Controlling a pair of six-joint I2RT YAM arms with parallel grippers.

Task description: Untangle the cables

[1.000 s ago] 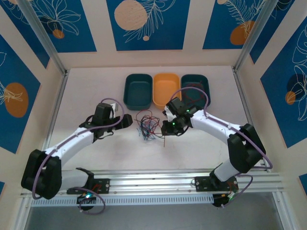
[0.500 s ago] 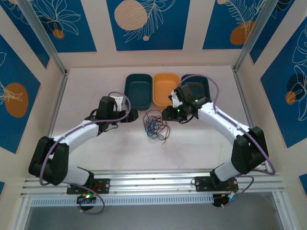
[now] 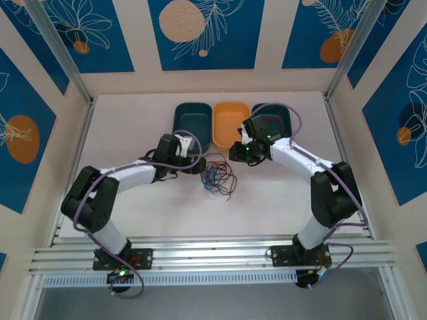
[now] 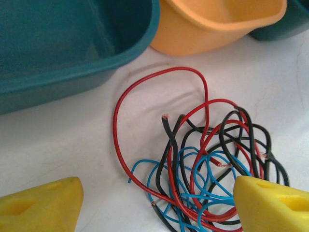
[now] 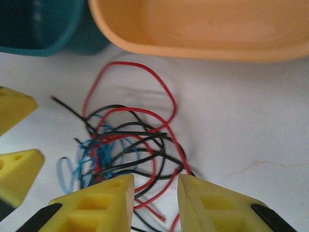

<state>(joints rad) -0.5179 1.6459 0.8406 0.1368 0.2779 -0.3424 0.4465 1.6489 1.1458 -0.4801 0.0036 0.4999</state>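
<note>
Left gripper (image 4: 158, 182) stands wide apart, right gripper (image 5: 154, 179) narrowly apart, both low over the tangled cables (image 3: 217, 175) lying before the orange bin (image 3: 231, 104). Grasping seems next, each pinching 1 different strand.

No readable text, labels, brands or numbers anywhere; wall panels purely decorative

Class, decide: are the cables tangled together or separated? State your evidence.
Tangled. The cables, red, blue and black, cross and loop through one another in one heap on the table.
</note>
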